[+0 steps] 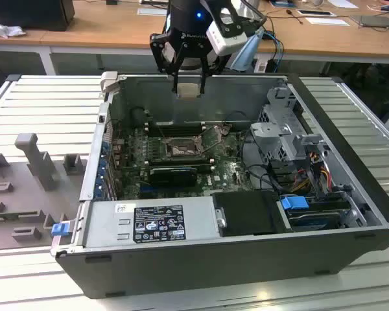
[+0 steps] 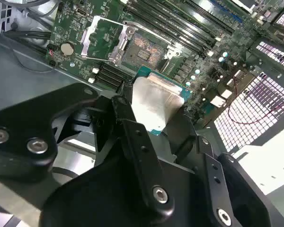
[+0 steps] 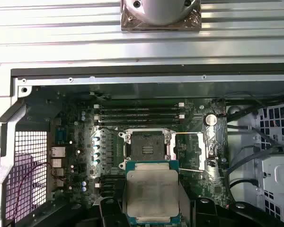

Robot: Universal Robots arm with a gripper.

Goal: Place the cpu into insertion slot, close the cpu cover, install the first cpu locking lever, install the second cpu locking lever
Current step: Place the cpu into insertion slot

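Note:
My black gripper (image 1: 188, 85) hangs over the back of the open computer case, shut on the cpu (image 1: 188, 90), a pale silver square chip with a green edge. In both wrist views the cpu (image 2: 156, 101) (image 3: 151, 189) sits flat between the two black fingers, held by opposite edges, well above the board. The insertion slot (image 1: 181, 148) (image 3: 146, 144) (image 2: 144, 49) lies bare on the green board, its dark centre showing. The cpu cover (image 3: 189, 151) (image 2: 102, 38) is swung open to one side of the socket. Thin wire levers (image 3: 190, 134) stand raised along the cover.
Long black memory slots (image 3: 139, 112) run beside the socket. A silver power supply (image 1: 155, 223) fills the case front, and a drive cage (image 1: 285, 129) with cables sits at the exterior view's right. Grey fixtures (image 1: 32, 162) lie outside the case on the ribbed table.

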